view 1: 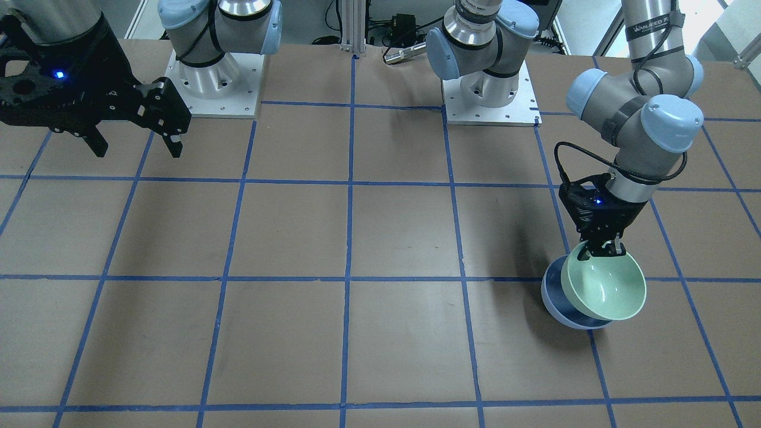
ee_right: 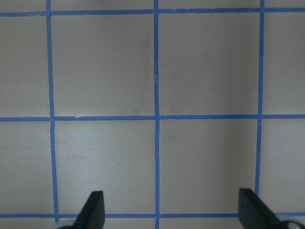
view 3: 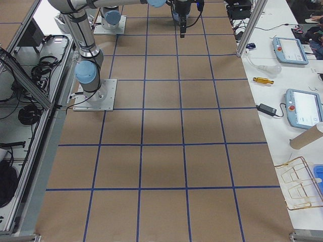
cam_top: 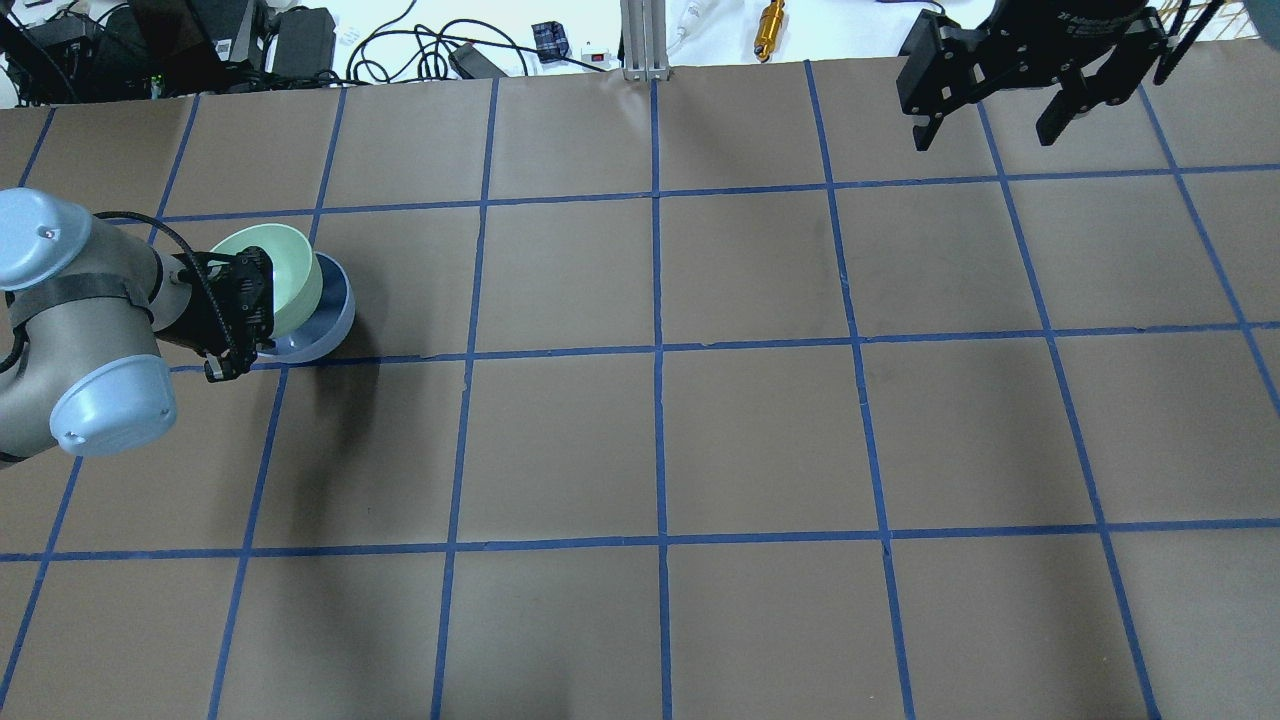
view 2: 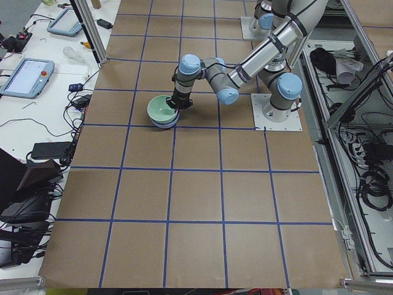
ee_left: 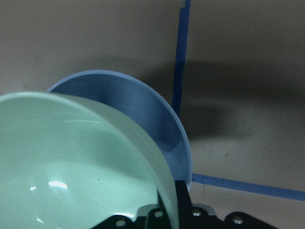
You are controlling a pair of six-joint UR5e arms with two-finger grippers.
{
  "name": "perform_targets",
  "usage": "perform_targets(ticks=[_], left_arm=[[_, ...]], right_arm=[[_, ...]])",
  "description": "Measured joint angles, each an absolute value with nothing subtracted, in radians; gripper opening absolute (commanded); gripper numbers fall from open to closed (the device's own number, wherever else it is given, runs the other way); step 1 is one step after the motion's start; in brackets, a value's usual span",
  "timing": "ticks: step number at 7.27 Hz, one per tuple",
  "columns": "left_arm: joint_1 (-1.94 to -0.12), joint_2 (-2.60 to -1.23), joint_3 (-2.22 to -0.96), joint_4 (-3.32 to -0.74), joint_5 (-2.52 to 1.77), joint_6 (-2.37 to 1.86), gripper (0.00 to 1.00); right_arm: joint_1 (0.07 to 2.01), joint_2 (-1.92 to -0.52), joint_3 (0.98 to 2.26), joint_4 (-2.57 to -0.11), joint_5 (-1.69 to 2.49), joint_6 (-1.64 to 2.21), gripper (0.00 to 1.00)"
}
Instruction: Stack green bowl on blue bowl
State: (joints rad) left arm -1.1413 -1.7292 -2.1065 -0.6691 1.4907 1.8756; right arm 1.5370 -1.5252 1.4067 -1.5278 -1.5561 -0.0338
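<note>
The green bowl (view 1: pixel 606 288) is tilted and lies partly over the blue bowl (view 1: pixel 554 297), which rests on the table. My left gripper (view 1: pixel 603 249) is shut on the green bowl's rim on the robot's side. In the overhead view the green bowl (cam_top: pixel 285 270) covers much of the blue bowl (cam_top: pixel 335 315), with my left gripper (cam_top: pixel 245 300) at its edge. The left wrist view shows the green bowl (ee_left: pixel 71 167) in front of the blue bowl (ee_left: pixel 138 109). My right gripper (view 1: pixel 137 142) is open and empty, high over the table far from both bowls.
The brown table (cam_top: pixel 760 440) carries a grid of blue tape lines. The two arm bases (view 1: pixel 214 83) stand at its robot side. Cables and tools (cam_top: pixel 770 25) lie beyond the far edge. The right wrist view shows only bare table between open fingers (ee_right: pixel 93 210).
</note>
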Motion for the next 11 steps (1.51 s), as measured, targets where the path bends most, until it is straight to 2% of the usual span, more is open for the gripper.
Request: perform_targets(ticks=[1,3,5,9,11], left_arm=[[-1.141,-1.731,-2.106,-0.670,1.490,1.869,0.94],[-1.145,-1.719,-2.094,-0.682,1.489,1.828,0.94],[-1.151,-1.668,-2.013,-0.819,1.491,1.783,0.94],[-1.163,-1.505,-1.691,-1.498,1.504,1.510,1.00],[-1.239,-1.491,-1.575,-1.689,1.539,1.210,1.00]], right_arm=[[1.537,-1.525,1.407,-1.528,-1.556,-0.034,1.00],[1.537,-1.525,1.407,-1.528,-1.557,-0.034,1.00],[1.537,-1.525,1.407,-1.528,-1.557,-0.034,1.00],[1.537,-1.525,1.407,-1.528,-1.557,-0.034,1.00],[1.537,-1.525,1.407,-1.528,-1.556,-0.034,1.00]])
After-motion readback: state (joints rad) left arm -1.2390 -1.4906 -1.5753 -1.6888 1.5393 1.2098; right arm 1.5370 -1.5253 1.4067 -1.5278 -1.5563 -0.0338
